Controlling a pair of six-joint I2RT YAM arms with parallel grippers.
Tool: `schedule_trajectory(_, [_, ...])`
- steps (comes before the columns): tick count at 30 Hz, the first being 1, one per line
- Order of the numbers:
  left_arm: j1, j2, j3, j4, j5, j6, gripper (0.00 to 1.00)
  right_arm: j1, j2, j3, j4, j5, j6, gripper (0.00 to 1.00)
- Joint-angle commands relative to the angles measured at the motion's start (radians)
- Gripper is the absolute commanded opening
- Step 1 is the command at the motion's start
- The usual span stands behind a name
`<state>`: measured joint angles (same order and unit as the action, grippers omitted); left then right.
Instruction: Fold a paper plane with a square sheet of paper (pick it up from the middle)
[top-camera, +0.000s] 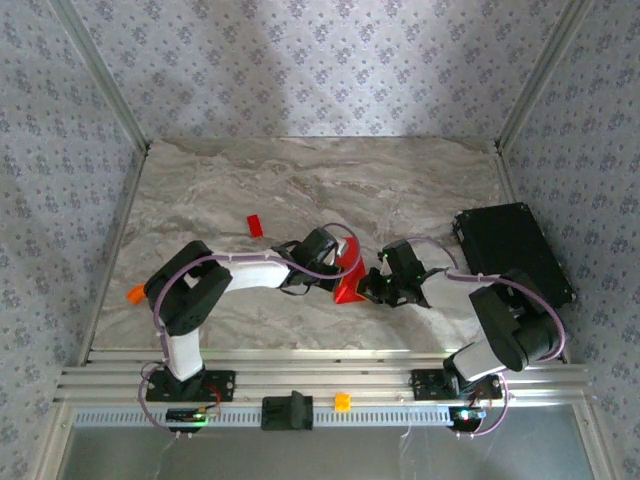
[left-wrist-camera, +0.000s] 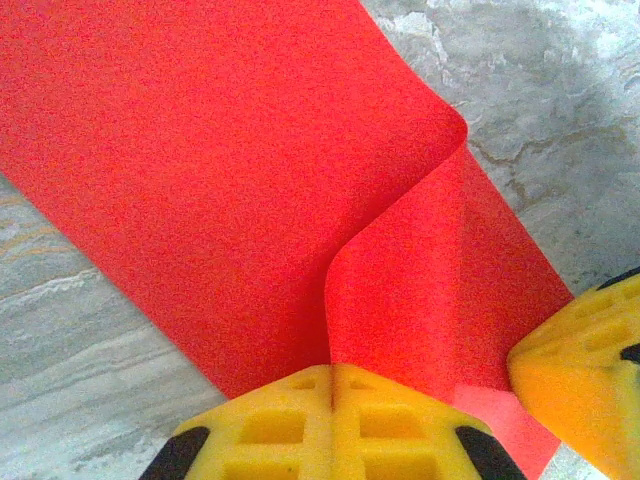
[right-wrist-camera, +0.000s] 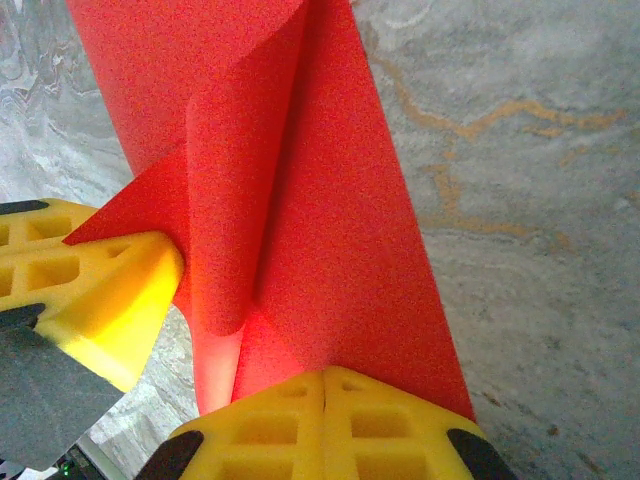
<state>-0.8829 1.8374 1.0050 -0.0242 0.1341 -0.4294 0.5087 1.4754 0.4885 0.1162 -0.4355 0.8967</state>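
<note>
Saw, hard against the lens, the left hand (left-wrist-camera: 333, 372) pinched tight on the edge of the square sheet of paper (left-wrist-camera: 200, 170), its red surface curling into a raised fold. Found the right hand (right-wrist-camera: 325, 378) clamped on the same sheet, just beside the left. Located the sheet between both hands near the middle of the tabletop (top-camera: 200, 190), a small red block (top-camera: 255, 226) well apart.
</note>
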Motion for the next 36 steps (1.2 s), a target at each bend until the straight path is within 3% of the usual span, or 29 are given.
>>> schedule_trajectory(1, [0.009, 0.003, 0.031, 0.013, 0.003, 0.012, 0.05, -0.007, 0.029, -0.034, -0.084, 0.040, -0.022, 0.06])
schedule_trajectory(17, [0.009, 0.037, 0.013, 0.001, 0.006, 0.007, 0.04, -0.009, 0.029, -0.030, -0.078, 0.033, -0.021, 0.07])
schedule_trajectory(27, [0.008, 0.038, 0.007, -0.002, 0.016, -0.002, 0.04, -0.049, -0.055, 0.003, 0.061, -0.002, 0.068, 0.06])
schedule_trajectory(36, [0.007, 0.045, 0.020, -0.014, 0.033, -0.014, 0.04, -0.042, 0.044, 0.121, 0.064, -0.025, 0.090, 0.02])
